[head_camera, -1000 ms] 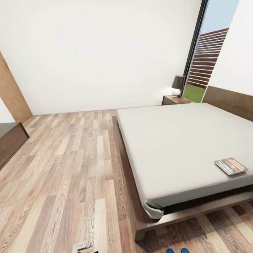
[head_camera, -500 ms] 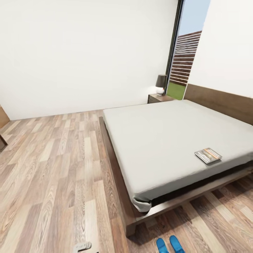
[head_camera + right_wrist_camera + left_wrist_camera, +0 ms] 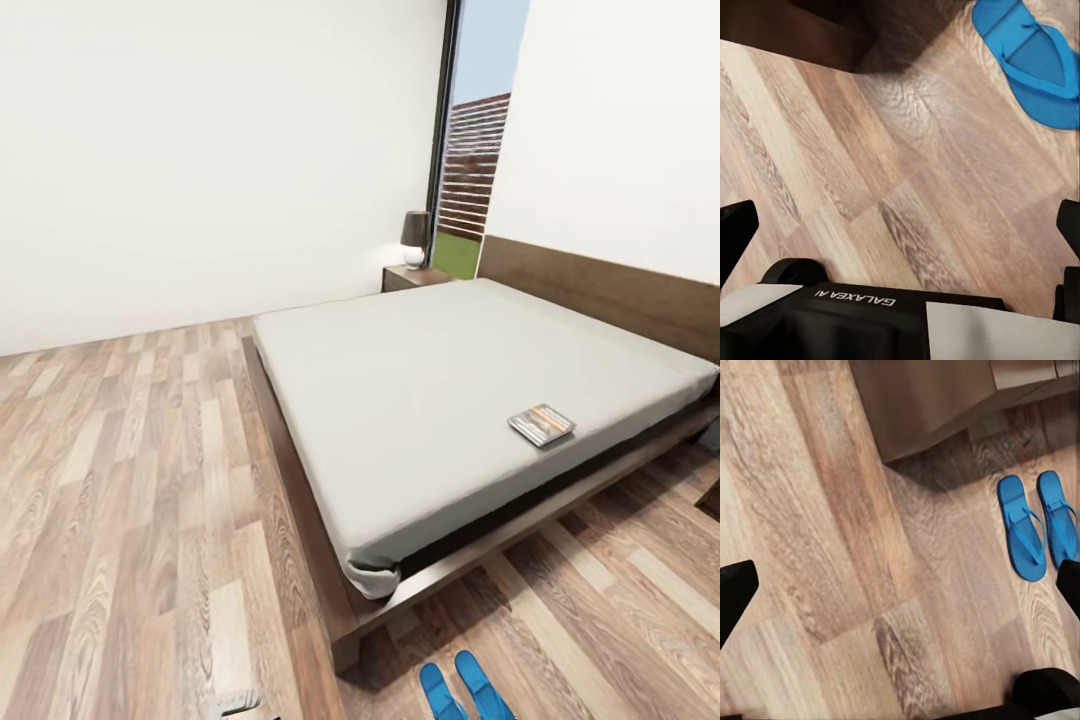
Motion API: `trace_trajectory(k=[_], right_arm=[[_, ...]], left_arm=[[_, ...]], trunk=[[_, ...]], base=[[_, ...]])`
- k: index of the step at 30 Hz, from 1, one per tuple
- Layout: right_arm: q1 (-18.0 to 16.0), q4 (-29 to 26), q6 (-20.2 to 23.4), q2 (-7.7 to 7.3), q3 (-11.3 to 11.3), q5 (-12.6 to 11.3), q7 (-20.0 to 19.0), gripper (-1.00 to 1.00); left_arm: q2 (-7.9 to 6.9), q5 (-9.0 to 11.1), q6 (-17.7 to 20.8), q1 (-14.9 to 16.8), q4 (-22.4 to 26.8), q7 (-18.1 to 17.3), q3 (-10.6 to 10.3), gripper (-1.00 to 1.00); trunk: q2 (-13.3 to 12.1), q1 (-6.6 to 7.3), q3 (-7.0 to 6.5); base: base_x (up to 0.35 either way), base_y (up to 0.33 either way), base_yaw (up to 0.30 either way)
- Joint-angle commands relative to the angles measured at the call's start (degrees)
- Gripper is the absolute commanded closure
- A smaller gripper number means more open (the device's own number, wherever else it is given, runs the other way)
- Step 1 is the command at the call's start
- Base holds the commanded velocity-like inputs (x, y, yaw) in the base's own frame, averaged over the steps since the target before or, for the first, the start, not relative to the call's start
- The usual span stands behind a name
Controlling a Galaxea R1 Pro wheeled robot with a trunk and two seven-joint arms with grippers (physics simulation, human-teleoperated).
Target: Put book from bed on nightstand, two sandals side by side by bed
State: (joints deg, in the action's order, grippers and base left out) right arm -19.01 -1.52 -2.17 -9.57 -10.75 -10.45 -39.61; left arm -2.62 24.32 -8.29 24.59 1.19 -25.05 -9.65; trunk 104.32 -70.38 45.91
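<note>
Wide bare plank floor (image 3: 130, 470) lies open to the left of the bed (image 3: 430, 400), with nothing standing on it up to the white wall. The low bed frame juts out past the mattress at its near corner. On the mattress top only the book (image 3: 541, 424) lies, near the right edge; the rest is flat and free. Just in front of the bed's corner the two sandals (image 3: 465, 690) lie side by side on the floor. The far nightstand (image 3: 412, 276) carries a lamp (image 3: 415, 236).

I see a small table lamp (image 3: 414, 237) with a dark shade and white base in the upper middle, and beside it green grass (image 3: 455, 256) outside.
</note>
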Motion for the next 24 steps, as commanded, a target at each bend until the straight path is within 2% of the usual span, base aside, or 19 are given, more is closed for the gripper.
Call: trace_trajectory(k=[1, 24], right_arm=[[-0.06, 0.11, -0.12, -0.01, 0.03, -0.28, -0.21, -1.00], [-0.04, 0.11, -0.13, -0.01, 0.11, -0.28, -0.21, -1.00]], left_arm=[[-0.02, 0.46, -0.24, 0.02, -0.05, -0.17, -0.48, -1.00], [-0.02, 0.46, -0.24, 0.02, -0.05, -0.17, -0.54, -1.00]], trunk=[[0.02, 0.01, 0.05], [0.02, 0.01, 0.05]], base=[[0.000, 0.000, -0.285], [0.000, 0.000, -0.291]])
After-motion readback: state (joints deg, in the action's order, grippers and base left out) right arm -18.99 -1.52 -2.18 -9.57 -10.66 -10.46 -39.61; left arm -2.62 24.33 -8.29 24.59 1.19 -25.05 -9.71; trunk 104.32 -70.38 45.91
